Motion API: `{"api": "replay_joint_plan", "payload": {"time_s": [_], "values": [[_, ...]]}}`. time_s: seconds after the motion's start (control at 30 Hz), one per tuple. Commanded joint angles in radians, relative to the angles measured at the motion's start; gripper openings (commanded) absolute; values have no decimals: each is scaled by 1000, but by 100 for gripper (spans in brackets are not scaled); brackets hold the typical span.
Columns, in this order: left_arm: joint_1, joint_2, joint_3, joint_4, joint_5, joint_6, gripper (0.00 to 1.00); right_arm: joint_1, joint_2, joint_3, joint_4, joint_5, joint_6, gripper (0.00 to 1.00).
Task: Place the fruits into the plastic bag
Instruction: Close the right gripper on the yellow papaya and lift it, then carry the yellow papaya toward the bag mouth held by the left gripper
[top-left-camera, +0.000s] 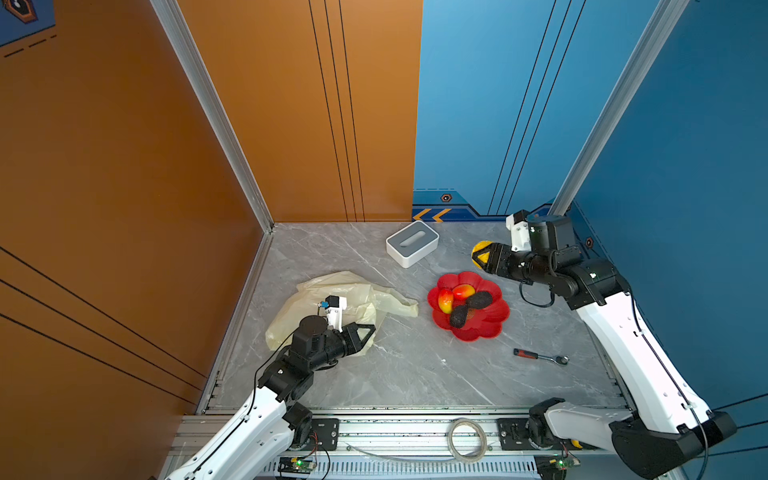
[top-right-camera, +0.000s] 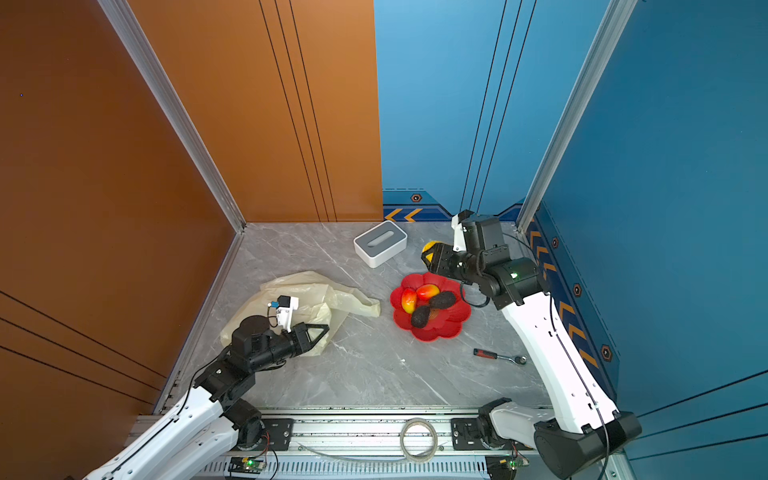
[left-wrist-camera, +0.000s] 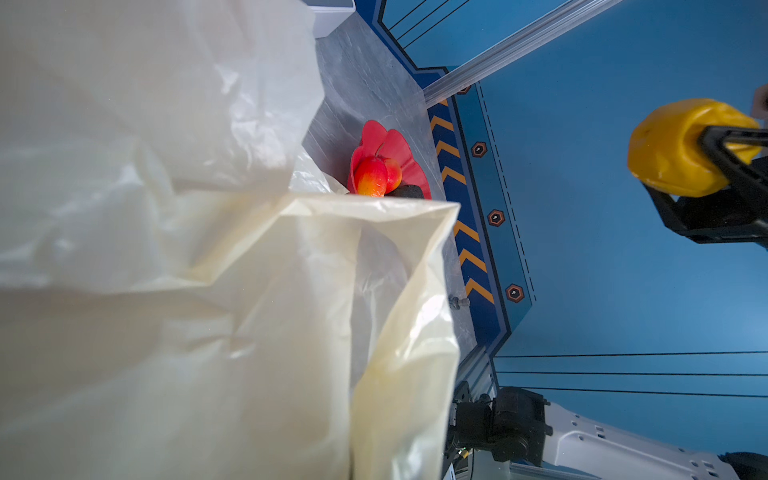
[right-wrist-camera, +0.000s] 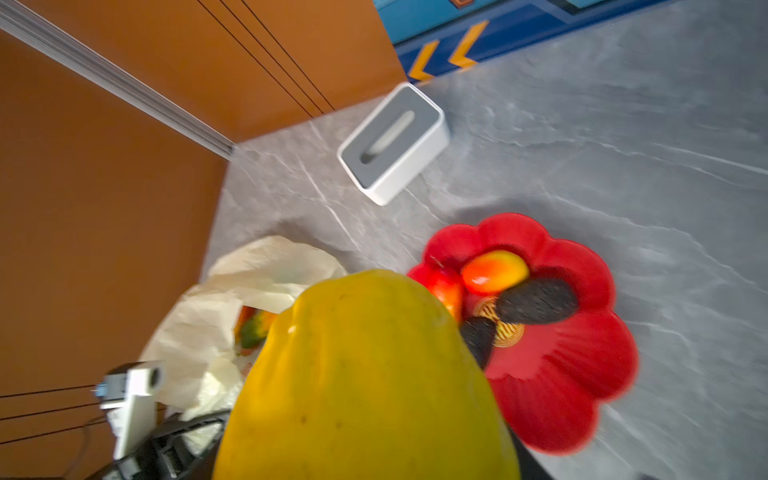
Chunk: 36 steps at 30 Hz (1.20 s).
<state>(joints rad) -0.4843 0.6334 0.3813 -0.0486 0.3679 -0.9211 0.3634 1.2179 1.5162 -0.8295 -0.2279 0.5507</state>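
My right hand (top-left-camera: 483, 255) grips the yellow fruit (left-wrist-camera: 681, 145), jaws partly spread; my left hand (top-left-camera: 369, 331), closed tight, holds the bag (top-left-camera: 359, 286) rim. I'd carry the fruit above the mouth before releasing.

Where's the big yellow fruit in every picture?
Top view: yellow fruit, right of centre, behind the red dish.
Top view: same place, behind the dish.
Left wrist: against the blue wall, away from the dish; fruit.
Right wrist: close up, before the dish.
Landmark: the red dish.

Cream bag (top-left-camera: 357, 289) crumpled; mangoes (top-left-camera: 463, 291) + avocados (top-left-camera: 480, 300) in dish (top-left-camera: 486, 326); yel. fruit (top-left-camera: 478, 248) aloft.
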Motion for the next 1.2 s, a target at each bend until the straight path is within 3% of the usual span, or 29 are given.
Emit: {"api": "replay_joint_plan", "payload": {"time_s": [0.0, 0.23, 0.37, 1.17], "values": [[10, -7, 29, -17, 16, 13, 0, 21, -45, -28, 172, -111, 112, 53], [11, -23, 28, -30, 12, 11, 0, 65, -46, -124, 460, -268, 311, 53], [11, -30, 26, -33, 10, 11, 0, 106, -24, -166, 576, -294, 391, 53], [12, -86, 19, -66, 1, 8, 0, 315, 205, -319, 860, -276, 519, 52]]}}
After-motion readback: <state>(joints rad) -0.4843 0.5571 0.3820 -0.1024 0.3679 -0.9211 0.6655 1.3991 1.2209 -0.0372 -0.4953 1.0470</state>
